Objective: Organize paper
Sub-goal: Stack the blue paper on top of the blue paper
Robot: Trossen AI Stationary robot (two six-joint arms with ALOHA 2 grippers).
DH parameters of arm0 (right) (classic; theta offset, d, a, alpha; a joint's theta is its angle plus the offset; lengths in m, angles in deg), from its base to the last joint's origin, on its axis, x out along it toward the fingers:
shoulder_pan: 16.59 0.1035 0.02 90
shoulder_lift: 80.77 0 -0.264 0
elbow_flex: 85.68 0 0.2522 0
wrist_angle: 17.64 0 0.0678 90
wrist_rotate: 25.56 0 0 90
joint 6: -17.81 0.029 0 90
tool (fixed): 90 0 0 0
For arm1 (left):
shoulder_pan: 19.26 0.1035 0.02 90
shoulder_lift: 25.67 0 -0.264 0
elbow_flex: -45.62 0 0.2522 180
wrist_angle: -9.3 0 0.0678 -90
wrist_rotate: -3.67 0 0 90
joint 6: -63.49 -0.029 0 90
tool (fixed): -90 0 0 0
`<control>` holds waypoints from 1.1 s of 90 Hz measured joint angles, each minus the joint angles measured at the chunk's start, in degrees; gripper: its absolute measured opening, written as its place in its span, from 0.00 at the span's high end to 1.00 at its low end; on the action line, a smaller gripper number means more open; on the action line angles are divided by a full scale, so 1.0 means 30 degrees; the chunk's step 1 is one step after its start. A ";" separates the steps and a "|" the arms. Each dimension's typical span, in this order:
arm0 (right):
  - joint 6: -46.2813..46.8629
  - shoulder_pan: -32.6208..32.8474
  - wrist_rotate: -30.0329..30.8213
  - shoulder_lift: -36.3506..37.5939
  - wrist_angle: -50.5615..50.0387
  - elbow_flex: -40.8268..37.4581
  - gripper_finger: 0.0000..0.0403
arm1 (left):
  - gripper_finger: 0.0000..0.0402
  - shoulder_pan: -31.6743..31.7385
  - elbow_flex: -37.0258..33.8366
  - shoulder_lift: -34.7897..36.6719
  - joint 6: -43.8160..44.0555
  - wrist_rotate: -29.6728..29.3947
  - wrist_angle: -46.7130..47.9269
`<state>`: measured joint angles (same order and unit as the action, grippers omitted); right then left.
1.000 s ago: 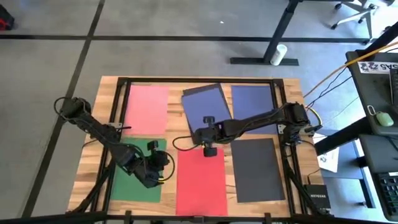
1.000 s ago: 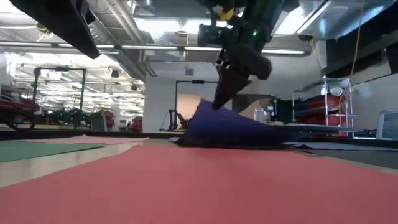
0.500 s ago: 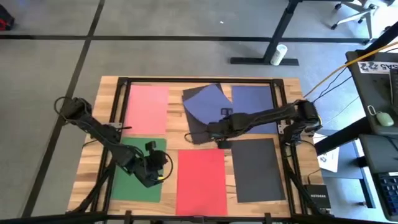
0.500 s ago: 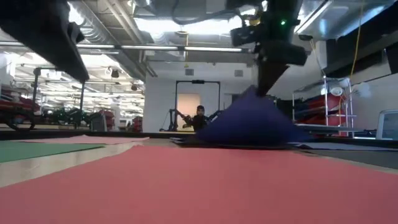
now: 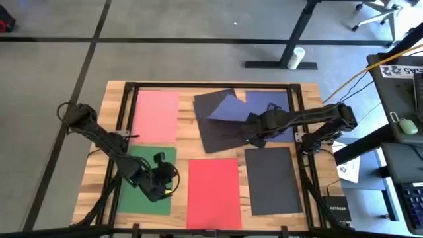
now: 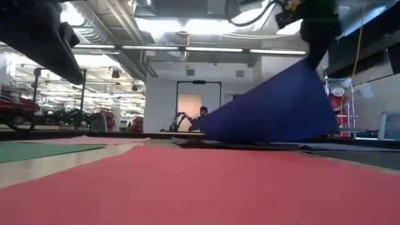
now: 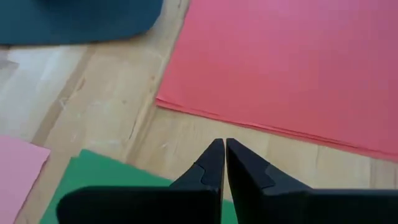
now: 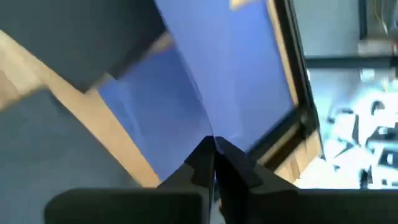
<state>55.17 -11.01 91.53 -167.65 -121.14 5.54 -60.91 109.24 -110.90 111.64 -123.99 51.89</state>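
Currently my right gripper (image 5: pixel 253 127) is pinched on a navy blue sheet (image 5: pixel 228 108), lifting its edge off the bench (image 5: pixel 106 135) near the far middle, above a dark sheet (image 5: pixel 215 135). My left gripper (image 7: pixel 224 163) hovers closed and empty over the green sheet (image 5: pixel 135 198), beside the red sheet (image 5: pixel 213 192).

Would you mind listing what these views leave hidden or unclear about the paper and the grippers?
- High view: the right gripper blends into the navy sheet it lifts; how many sheets lie under it is unclear.
- Low view: the raised navy sheet hides the table behind it; the gripper is cut off by the top edge.
- High view: the green sheet is partly covered by the left gripper.
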 joint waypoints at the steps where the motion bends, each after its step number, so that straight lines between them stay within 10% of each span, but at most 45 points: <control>1: 0.0051 0.0000 -0.0126 0.0144 0.0032 -0.0086 1.00 | 1.00 -0.0021 0.0003 0.0002 0.0021 -0.0022 -0.0003; 33: 0.2640 -0.0131 -0.4227 0.1390 0.0723 -0.3345 1.00 | 1.00 -0.0322 0.0008 0.0000 0.0904 -0.0364 0.0112; 58: 0.0436 -0.0231 -0.8421 0.1383 0.9828 -0.7112 1.00 | 1.00 -0.0322 0.0018 0.0000 0.1410 -0.0753 0.0237; 99: 0.3030 -0.4106 -0.3296 0.1383 1.4705 -0.7907 1.00 | 1.00 -0.0322 0.0018 0.0000 0.1526 -0.0751 0.0225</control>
<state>64.26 -23.33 81.64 -163.51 -77.02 -18.18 -61.87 109.29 -110.90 116.22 -126.24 52.57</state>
